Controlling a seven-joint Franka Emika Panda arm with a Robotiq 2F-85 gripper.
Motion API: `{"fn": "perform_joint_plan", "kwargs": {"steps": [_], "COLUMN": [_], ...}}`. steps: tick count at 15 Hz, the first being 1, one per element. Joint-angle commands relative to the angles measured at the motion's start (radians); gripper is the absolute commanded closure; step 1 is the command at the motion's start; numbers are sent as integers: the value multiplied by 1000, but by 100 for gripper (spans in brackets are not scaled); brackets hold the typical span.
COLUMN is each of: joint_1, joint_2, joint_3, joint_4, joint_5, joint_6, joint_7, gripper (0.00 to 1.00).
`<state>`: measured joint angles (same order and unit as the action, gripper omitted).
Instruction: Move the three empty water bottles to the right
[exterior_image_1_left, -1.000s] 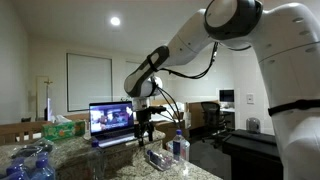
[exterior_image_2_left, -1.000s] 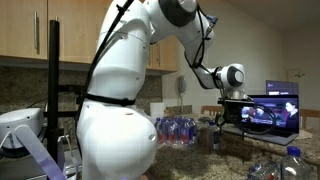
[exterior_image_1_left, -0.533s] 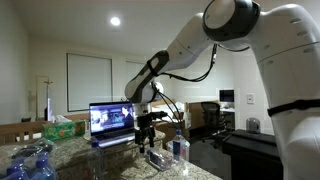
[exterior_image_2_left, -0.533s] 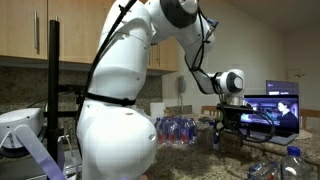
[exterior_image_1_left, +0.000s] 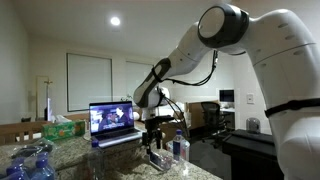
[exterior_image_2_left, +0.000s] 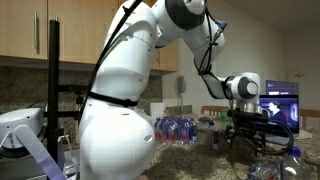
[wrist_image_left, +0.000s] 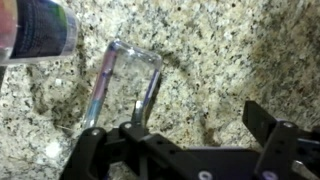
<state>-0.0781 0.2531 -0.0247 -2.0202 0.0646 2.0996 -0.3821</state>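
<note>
One small clear bottle (exterior_image_1_left: 180, 149) with a bluish label stands upright on the granite counter in an exterior view. It also shows at the wrist view's top left corner (wrist_image_left: 36, 30) and, blue-capped, at a lower corner of an exterior view (exterior_image_2_left: 290, 163). I cannot make out the other two bottles. My gripper (exterior_image_1_left: 153, 138) hangs low over the counter beside that bottle and also shows in an exterior view (exterior_image_2_left: 243, 138). In the wrist view the gripper (wrist_image_left: 200, 128) is open and empty, with bare granite between its fingers.
A clear rectangular plastic piece (wrist_image_left: 125, 85) lies on the counter by the gripper's finger and also shows in an exterior view (exterior_image_1_left: 155, 158). An open laptop (exterior_image_1_left: 112, 122) stands behind. A heap of bluish clear plastic (exterior_image_1_left: 30, 162) and a tissue box (exterior_image_1_left: 62, 128) lie further off.
My gripper has come down toward the counter and moved sideways, closer to the upright bottle. It has stayed open and empty, and the bottle has not moved.
</note>
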Motion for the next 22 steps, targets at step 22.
{"fn": "perform_joint_plan", "kwargs": {"steps": [22], "joint_1": [97], "joint_2": [-124], "joint_3": [-28], "joint_4": [-140], "joint_5": [-91], "joint_6": [239], "joint_7": [629], "gripper": [0]}}
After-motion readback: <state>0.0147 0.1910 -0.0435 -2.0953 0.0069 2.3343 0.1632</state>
